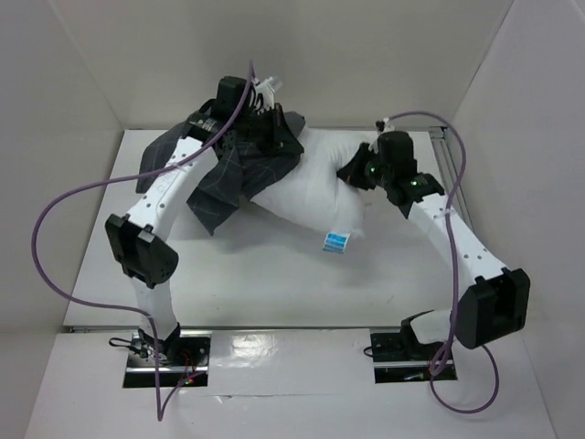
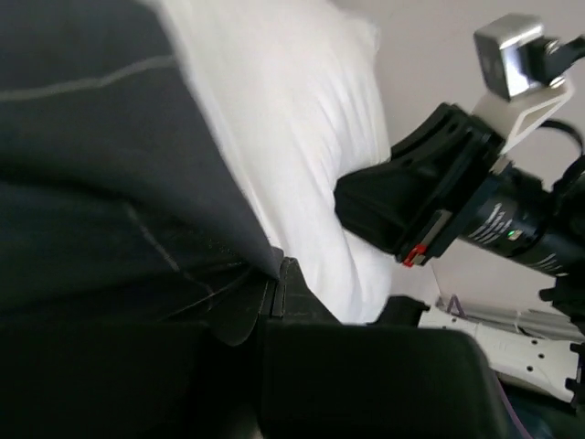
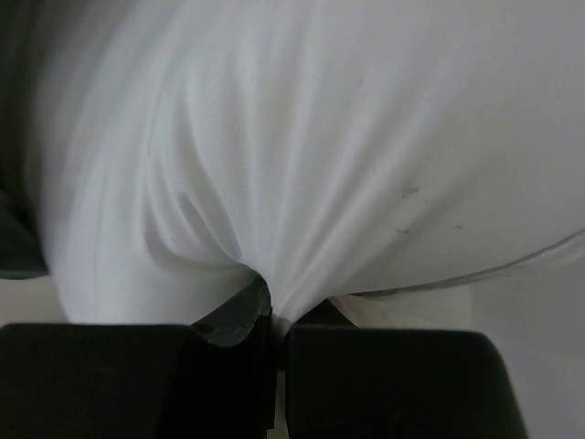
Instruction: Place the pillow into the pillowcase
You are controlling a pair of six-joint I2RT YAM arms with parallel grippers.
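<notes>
On the table (image 1: 274,283) — one pillow (image 1: 302,187), one pillowcase (image 1: 224,187), touching.

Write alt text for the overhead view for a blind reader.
Two robot arms handle a white pillow on a white table: the left gripper holds a dark checked pillowcase over the pillow's left end, and the right gripper grips its right end.

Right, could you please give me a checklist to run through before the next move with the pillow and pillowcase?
1. Left hand shut on the pillowcase: ok.
2. Right hand pinching the pillow: ok.
3. Pillowcase mouth open toward the pillow: cannot tell, the cloth is bunched.
4. Pillow inside the pillowcase: not ok, most of it lies bare.
5. Arms apart from each other: ok.
</notes>
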